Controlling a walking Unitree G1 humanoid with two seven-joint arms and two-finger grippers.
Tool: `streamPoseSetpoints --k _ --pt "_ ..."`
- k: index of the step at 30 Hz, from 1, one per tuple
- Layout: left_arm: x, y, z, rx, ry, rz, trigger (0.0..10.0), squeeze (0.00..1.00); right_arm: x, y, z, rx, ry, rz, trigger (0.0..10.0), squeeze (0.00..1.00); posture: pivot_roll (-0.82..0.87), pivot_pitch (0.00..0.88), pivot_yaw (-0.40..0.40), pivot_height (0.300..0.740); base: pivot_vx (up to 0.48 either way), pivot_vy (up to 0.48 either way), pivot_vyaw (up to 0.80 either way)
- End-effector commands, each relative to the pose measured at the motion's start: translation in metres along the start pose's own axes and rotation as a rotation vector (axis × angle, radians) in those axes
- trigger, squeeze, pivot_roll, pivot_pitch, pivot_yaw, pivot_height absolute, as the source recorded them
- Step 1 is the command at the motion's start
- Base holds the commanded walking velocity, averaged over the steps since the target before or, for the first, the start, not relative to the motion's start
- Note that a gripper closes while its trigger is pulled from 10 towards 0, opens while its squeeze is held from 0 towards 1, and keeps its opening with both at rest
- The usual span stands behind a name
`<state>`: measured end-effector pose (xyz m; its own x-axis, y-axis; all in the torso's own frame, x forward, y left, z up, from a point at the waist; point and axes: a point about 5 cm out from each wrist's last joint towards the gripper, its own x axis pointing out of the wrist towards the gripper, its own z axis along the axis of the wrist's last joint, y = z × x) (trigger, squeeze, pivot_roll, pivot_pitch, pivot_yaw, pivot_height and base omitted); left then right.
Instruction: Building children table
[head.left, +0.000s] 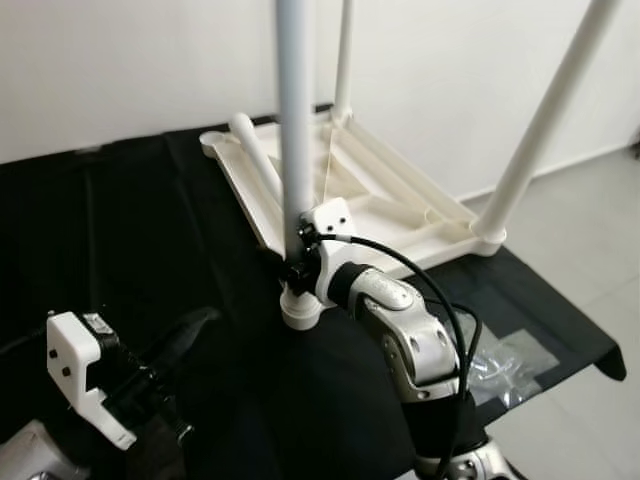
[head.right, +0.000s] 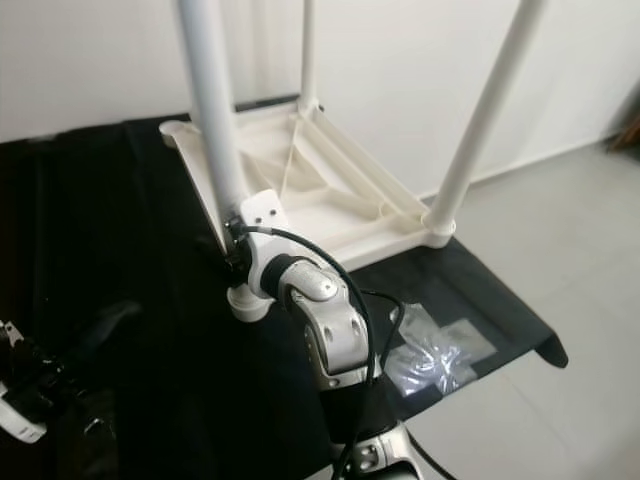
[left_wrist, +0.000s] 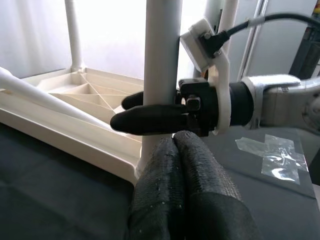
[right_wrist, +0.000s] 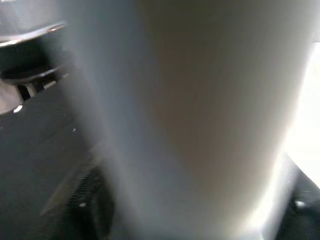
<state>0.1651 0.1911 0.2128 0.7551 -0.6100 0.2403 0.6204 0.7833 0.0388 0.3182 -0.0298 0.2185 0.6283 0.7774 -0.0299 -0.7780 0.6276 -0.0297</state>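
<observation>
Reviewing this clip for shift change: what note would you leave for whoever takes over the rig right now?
Right gripper: shut on the near table leg, low down by its corner socket.
Left gripper: shut, holding nothing, over the black cloth.
Tabletop: upside down on the cloth; three legs stand in corners, the fourth leg lies loose across it.
Plastic bag: at the cloth's right edge.
Left: seat the fourth leg, turn the table upright.

My right arm reaches forward, wrist level, and the right gripper (left_wrist: 150, 117) has its jaws clamped around a white leg (left_wrist: 162, 75). My left gripper (left_wrist: 187, 185) sits low, jaws apparently pressed together, pointing at that clamp.
</observation>
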Motion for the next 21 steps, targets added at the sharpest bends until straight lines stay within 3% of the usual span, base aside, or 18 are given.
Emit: streamPoseSetpoints --k 1,2,3,4,5,6,10,12,19,20,21 --pt "-0.001 0.0 -0.001 -0.002 0.004 -0.003 10.0 0.0 0.005 0.004 0.008 -0.009 -0.022 0.094 10.0 1.0 0.01 0.166 -0.021 0.74 0.0 0.0 0.0" --pt "0.0 -0.001 -0.001 -0.003 0.004 -0.003 10.0 0.0 0.003 -0.001 0.018 -0.081 -0.053 0.227 10.0 1.0 0.01 0.171 -0.022 0.74 0.0 0.0 0.0" --pt "-0.001 -0.002 0.0 -0.005 0.004 -0.003 10.0 0.0 -0.002 -0.007 0.025 -0.175 -0.074 0.379 10.0 0.91 0.02 0.177 -0.021 0.74 0.0 0.0 0.0" --pt "-0.001 -0.002 0.0 -0.005 0.004 -0.003 10.0 0.0 -0.002 -0.007 0.025 -0.175 -0.074 0.379 10.0 0.91 0.02 0.177 -0.021 0.74 0.0 0.0 0.0" --pt "-0.001 -0.002 0.0 -0.006 0.004 -0.003 10.0 0.0 -0.006 -0.011 0.027 -0.237 -0.079 0.473 10.0 0.91 0.02 0.177 -0.021 0.74 0.0 0.0 0.0" --pt "-0.002 -0.003 0.0 -0.008 0.008 -0.003 10.0 0.0 -0.008 -0.021 0.026 -0.266 -0.051 0.532 10.0 0.0 0.02 0.183 -0.02 0.74 0.0 0.0 0.0" --pt "-0.003 -0.005 0.0 -0.012 0.017 -0.002 10.0 0.0 -0.008 -0.036 0.024 -0.293 -0.004 0.556 10.0 0.0 0.03 0.194 -0.022 0.74 0.0 0.0 0.0" --pt "-0.007 -0.009 0.001 -0.015 0.028 0.007 10.0 0.0 0.0 -0.056 0.034 -0.27 -0.008 0.512 10.0 0.0 0.05 0.21 -0.026 0.74 0.0 0.0 0.0" --pt "-0.011 -0.012 0.005 -0.013 0.036 0.016 10.0 0.0 0.003 -0.063 0.046 -0.193 -0.06 0.526 10.0 0.0 0.07 0.23 -0.033 0.74 0.0 0.0 0.0" --pt "-0.012 -0.013 0.006 -0.013 0.036 0.017 10.0 0.0 0.003 -0.064 0.048 -0.182 -0.07 0.549 2.7 0.0 0.08 0.232 -0.033 0.74 0.0 0.0 0.0" --pt "-0.012 -0.013 0.006 -0.013 0.036 0.017 10.0 0.0 0.003 -0.064 0.048 -0.182 -0.07 0.549 2.7 0.0 0.08 0.232 -0.033 0.74 0.0 0.0 0.0"
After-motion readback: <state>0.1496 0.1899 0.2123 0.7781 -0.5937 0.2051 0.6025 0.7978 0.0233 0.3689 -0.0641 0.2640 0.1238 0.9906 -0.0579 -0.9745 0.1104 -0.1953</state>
